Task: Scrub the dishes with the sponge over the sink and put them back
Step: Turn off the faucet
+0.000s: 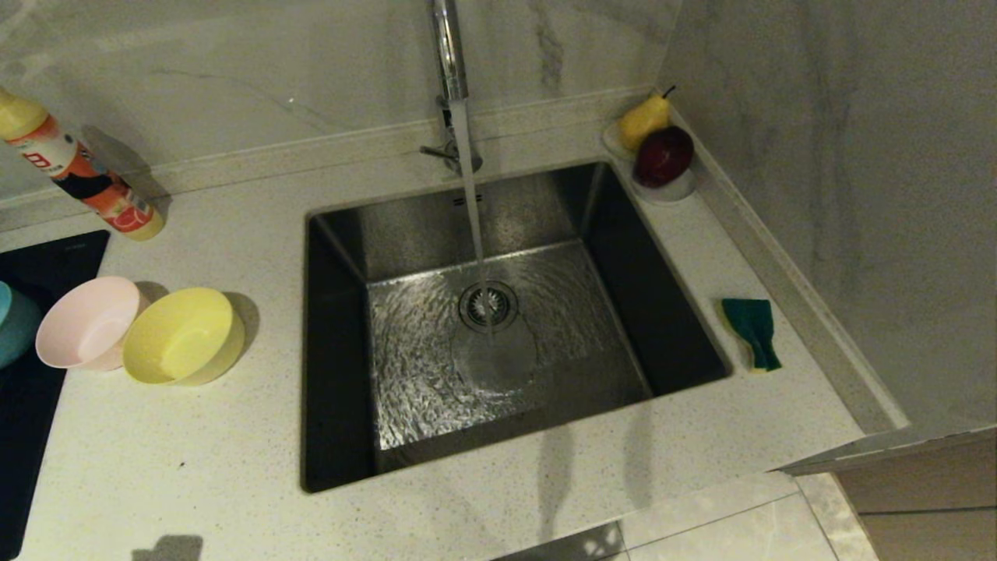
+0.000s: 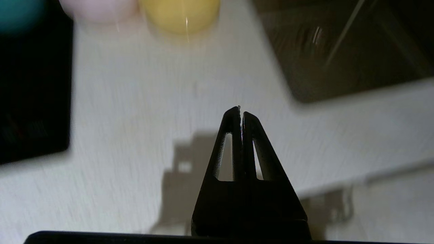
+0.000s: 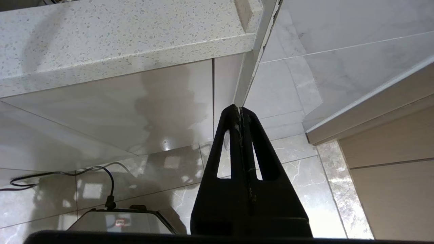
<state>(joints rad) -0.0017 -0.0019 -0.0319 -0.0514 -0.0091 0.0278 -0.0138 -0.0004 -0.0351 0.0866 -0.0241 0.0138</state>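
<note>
No text is reading clearly anywhere; a bottle (image 1: 82,175) is standing upright at the back left of the tabletop (image 1: 234,436), wearing a white, orange and black label whose printing is showing only as blurred marks, too small to make out; a small red-and-white tag is sitting on a dark device (image 3: 118,222) on the floor in the right wrist view, equally illegible.

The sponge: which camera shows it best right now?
The head view. There the sponge lies in full sight on the counter, right of the sink, green face up with a yellow edge showing. The left wrist view shows only bowls, counter and a sink corner; the right wrist view looks below the counter. Neither shows it.
</note>
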